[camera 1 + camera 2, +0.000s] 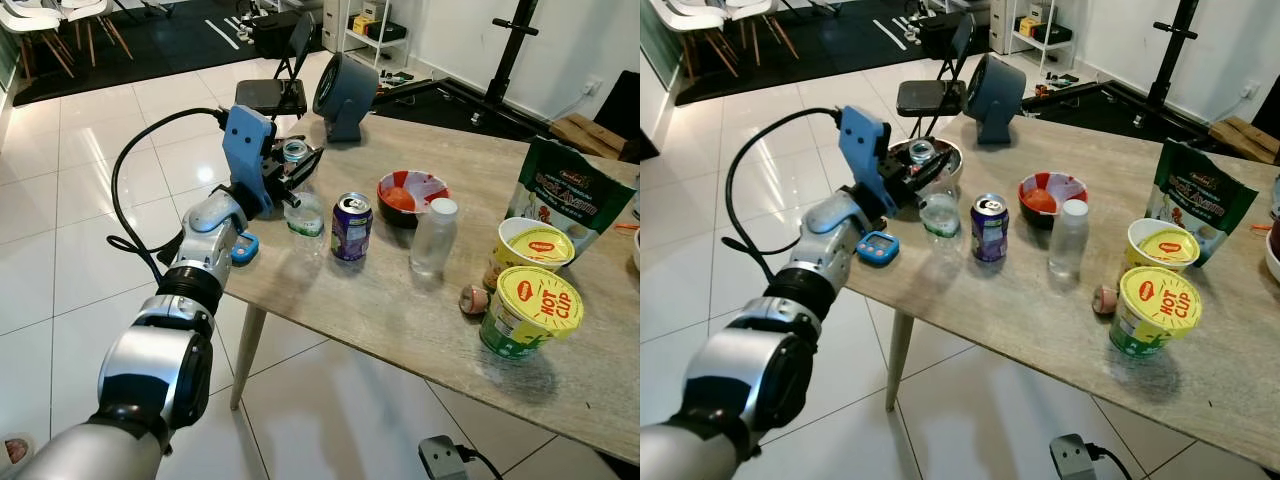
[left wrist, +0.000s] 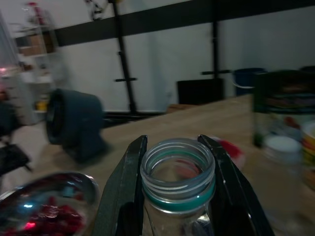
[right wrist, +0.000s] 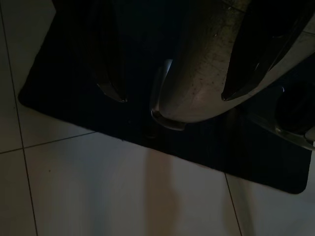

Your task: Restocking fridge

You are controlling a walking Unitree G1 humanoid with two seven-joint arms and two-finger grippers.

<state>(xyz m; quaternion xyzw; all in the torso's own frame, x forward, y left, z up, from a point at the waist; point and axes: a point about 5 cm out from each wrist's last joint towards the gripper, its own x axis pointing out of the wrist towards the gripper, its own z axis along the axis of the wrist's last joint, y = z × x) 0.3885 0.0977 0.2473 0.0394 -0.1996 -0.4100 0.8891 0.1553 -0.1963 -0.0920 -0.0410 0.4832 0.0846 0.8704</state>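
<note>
An uncapped clear plastic bottle [image 1: 306, 224] with a green neck ring is held up off the wooden table [image 1: 380, 310], near its left edge. My left gripper [image 2: 172, 143] is shut on the bottle [image 2: 178, 177], one black finger [image 2: 125, 191] pressed against each side of its neck. Just right of the bottle stands a purple drink can [image 1: 351, 227], then a clear bottle with a white cap [image 1: 434, 237]. My right gripper [image 3: 177, 78] hangs open in shade over a dark mat [image 3: 74, 113] and white floor tiles.
A red bowl [image 1: 411, 195], two yellow-lidded noodle cups [image 1: 528, 310] [image 1: 532, 247], a green bag [image 1: 568, 195] and a small round object [image 1: 472, 298] fill the table's right. A metal bowl [image 1: 940, 158], blue timer [image 1: 878, 247], grey fan [image 1: 343, 95] and folding chair [image 1: 275, 92] lie left and behind.
</note>
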